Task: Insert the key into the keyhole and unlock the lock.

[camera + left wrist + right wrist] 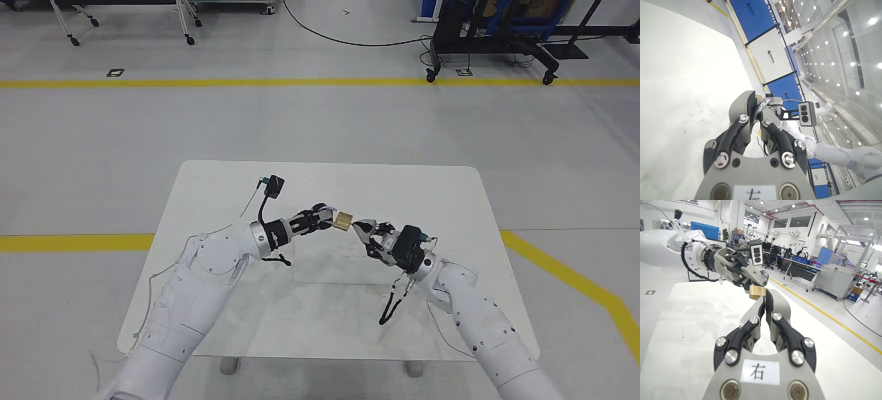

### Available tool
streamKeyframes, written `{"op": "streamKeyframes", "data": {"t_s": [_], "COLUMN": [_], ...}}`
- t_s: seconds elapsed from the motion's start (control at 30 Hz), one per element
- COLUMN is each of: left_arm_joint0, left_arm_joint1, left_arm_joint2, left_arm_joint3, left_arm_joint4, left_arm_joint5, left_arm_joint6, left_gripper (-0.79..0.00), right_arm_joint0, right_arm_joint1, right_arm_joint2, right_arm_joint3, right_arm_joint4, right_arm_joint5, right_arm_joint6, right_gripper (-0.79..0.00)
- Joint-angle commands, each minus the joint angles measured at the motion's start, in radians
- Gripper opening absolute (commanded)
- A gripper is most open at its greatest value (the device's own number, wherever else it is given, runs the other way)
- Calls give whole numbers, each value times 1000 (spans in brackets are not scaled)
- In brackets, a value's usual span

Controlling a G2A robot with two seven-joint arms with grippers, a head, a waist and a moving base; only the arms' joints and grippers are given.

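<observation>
A brass padlock hangs above the middle of the white table. My left gripper is shut on its shiny shackle, which shows between the pads in the left wrist view. In the right wrist view the padlock body hangs below the left gripper with its underside facing my right gripper. The right gripper is shut, its tips touching the padlock's lower edge. The key is almost wholly hidden between its pads, with a thin metal sliver at the tips.
Both arms meet over the table's centre, lifted off the surface. A black cable hangs from the right forearm. The tabletop carries a few dark specks. A yellow floor line runs past the table on both sides.
</observation>
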Motion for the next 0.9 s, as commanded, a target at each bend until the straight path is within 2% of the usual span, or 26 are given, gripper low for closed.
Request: {"op": "streamKeyframes", "data": {"t_s": [0.0, 0.27, 0.37, 0.63, 0.77, 0.83, 0.87], "left_arm_joint0": [-3, -20, -44, -128, -150, -162, -167], "left_arm_joint1": [0, 0, -2, -15, -29, -34, -36], "left_arm_joint2": [-1, 4, 23, 172, 227, 237, 241], "left_arm_joint3": [3, 24, 53, 120, 146, 160, 167], "left_arm_joint4": [-6, -17, 2, 277, 320, 319, 318], "left_arm_joint5": [10, 70, 156, 309, 338, 340, 339], "left_arm_joint6": [-2, -20, -48, -126, -144, -143, -142], "left_gripper": [-785, -785, -785, -785, -770, -480, -132], "right_arm_joint0": [-1, -29, -56, -136, -136, -136, -136], "right_arm_joint1": [1, 16, 26, 49, 49, 49, 49], "right_arm_joint2": [5, 63, 103, 185, 185, 185, 185], "right_arm_joint3": [0, -14, -36, -141, -141, -141, -141], "right_arm_joint4": [7, 10, -2, -58, -58, -58, -58], "right_arm_joint5": [7, 48, 88, 125, 125, 125, 125], "right_arm_joint6": [7, 11, 18, 40, 40, 40, 40], "right_gripper": [0, 0, 0, 0, 0, 0, 0]}}
